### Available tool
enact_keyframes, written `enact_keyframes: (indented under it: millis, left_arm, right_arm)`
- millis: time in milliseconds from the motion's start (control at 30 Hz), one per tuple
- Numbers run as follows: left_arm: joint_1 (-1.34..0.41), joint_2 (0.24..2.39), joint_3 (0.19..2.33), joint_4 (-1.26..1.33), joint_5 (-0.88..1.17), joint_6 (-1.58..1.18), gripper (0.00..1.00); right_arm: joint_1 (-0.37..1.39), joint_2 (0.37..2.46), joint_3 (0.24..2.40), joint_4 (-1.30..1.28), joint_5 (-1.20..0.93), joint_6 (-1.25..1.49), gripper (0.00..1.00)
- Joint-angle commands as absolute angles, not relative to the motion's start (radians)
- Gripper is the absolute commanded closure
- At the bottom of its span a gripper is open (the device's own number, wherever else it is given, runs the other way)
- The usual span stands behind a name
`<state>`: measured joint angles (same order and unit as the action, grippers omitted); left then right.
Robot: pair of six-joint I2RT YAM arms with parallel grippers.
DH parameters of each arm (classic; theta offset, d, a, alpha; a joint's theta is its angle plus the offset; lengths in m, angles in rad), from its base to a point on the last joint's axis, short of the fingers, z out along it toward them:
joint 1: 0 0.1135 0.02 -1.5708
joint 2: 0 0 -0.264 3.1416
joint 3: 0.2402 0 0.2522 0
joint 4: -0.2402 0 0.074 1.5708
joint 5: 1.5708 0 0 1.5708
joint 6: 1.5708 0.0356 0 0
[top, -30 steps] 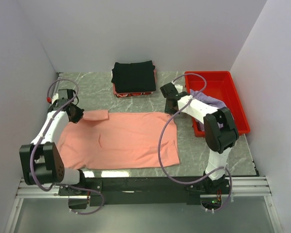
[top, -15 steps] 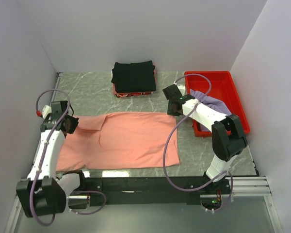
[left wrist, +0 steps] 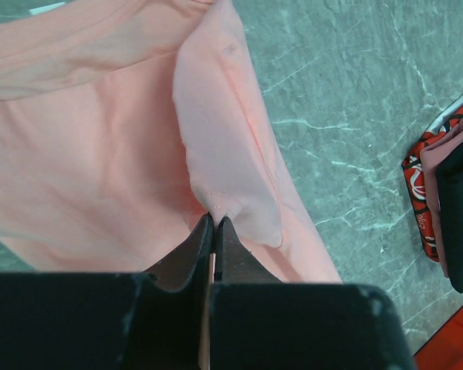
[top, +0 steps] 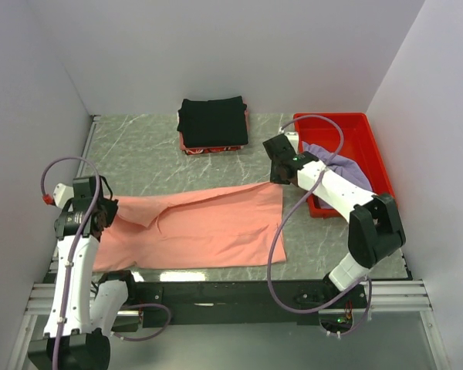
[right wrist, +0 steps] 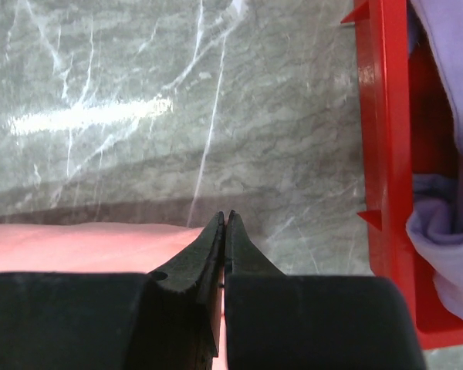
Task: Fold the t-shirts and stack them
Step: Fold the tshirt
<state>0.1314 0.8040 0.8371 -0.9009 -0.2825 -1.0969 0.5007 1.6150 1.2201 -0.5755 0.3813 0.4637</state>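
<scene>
Salmon-pink t-shirt (top: 201, 227): spread across the near middle of the counter (top: 139, 150), lower centre of the top view; upper edge runs taut on a slant from lower left to upper right, and a fold of cloth droops near its left end.
Left hand (top: 104, 210): at the shirt's upper left, fingers clenched on a pinch of pink cloth; in the left wrist view the cloth bunches right at the tips (left wrist: 214, 220).
Right hand (top: 282, 173): at the shirt's upper right corner, fingers pressed together on the pink edge, which ends at the tips (right wrist: 224, 217).
Black t-shirt (top: 212, 121): neat rectangular fold, upper centre, on top of red-patterned cloth, well apart from the pink shirt.
Lavender-purple t-shirt (top: 336, 162): crumpled inside the red tray (top: 370, 135), upper right, partly behind the right arm.
</scene>
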Motion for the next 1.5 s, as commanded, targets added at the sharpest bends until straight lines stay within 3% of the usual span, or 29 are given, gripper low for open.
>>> enact_keyframes:
  millis: [0,400,767,900,967,1033,1067,1100,1167,1300,1467]
  left_arm:
    - [0.135,0.753,0.833,-0.968,-0.328,-1.12,0.96]
    - [0.137,0.621,0.856,-1.103,-0.422,-1.172,0.9]
    - [0.135,0.543,0.808,-1.195,-0.371,-1.325,0.86]
    - [0.137,0.514,0.781,-1.299,-0.376,-1.414,0.82]
    - [0.135,0.474,0.788,-1.371,-0.423,-1.456,0.58]
    - [0.137,0.415,0.816,-1.371,-0.439,-1.454,0.43]
    - [0.135,0.396,0.825,-1.367,-0.443,-1.462,0.25]
    - [0.135,0.376,0.842,-1.356,-0.451,-1.462,0.16]
    - [0.137,0.33,0.853,-1.289,-0.457,-1.433,0.01]
    - [0.137,0.33,0.85,-1.16,-0.437,-1.358,0.0]
    - [0.137,0.497,0.752,-0.916,-0.212,-1.224,0.0]
  right_arm:
    - [0.515,1.542,1.197,-0.584,0.417,0.443,1.0]
    - [0.537,1.493,1.155,-0.604,0.42,0.442,1.0]
    - [0.569,1.428,1.049,-0.61,0.399,0.471,1.0]
    - [0.583,1.401,1.006,-0.638,0.371,0.472,0.93]
    - [0.587,1.375,0.983,-0.649,0.334,0.48,0.82]
    - [0.588,1.355,0.948,-0.65,0.302,0.486,0.76]
    - [0.589,1.339,0.946,-0.655,0.301,0.488,0.65]
    - [0.588,1.332,0.945,-0.667,0.302,0.488,0.45]
    - [0.588,1.309,0.953,-0.675,0.311,0.486,0.31]
    - [0.588,1.281,0.974,-0.651,0.267,0.465,0.25]
    - [0.592,1.308,0.986,-0.554,0.098,0.403,0.23]
